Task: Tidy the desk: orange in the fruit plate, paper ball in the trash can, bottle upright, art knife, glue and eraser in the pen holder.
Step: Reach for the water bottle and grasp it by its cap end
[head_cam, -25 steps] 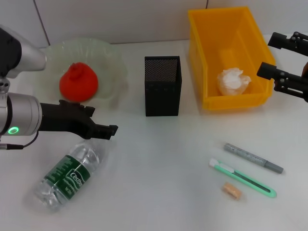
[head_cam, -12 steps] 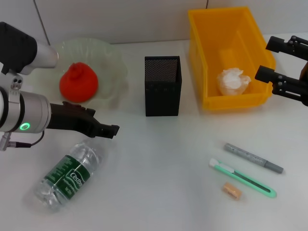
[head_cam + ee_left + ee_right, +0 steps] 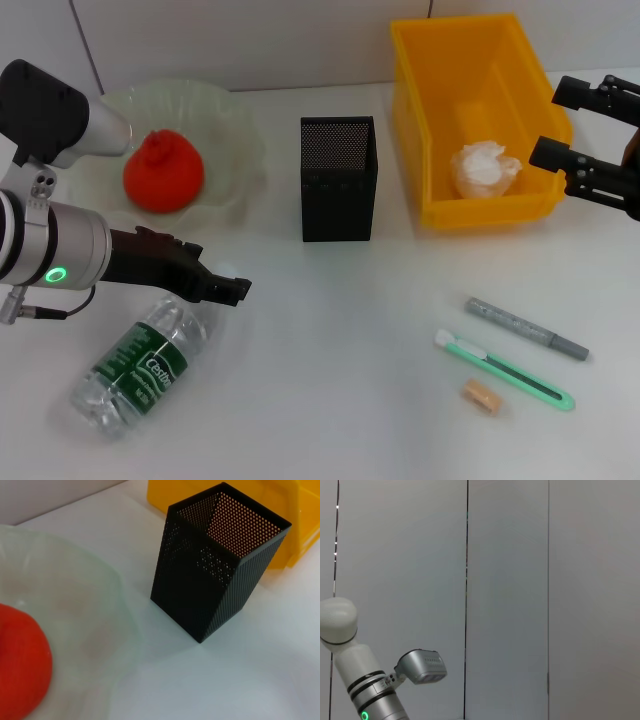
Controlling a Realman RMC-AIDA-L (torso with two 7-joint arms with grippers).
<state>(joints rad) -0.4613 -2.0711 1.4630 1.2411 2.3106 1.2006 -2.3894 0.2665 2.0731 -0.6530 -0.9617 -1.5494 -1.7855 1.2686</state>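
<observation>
The orange lies in the pale green fruit plate at the back left, and shows again as the orange in the left wrist view. A clear bottle with a green label lies on its side at the front left. My left gripper hovers just over the bottle's upper end. In the yellow trash bin rests the paper ball. The black mesh pen holder stands in the middle. The grey glue stick, green art knife and eraser lie at the front right. My right gripper hangs open beside the bin.
The left wrist view shows the pen holder, the plate rim and a corner of the bin. The right wrist view faces a panelled wall with part of the left arm low down.
My left arm has come down a little, its gripper staying over the bottle. The right gripper has barely shifted.
</observation>
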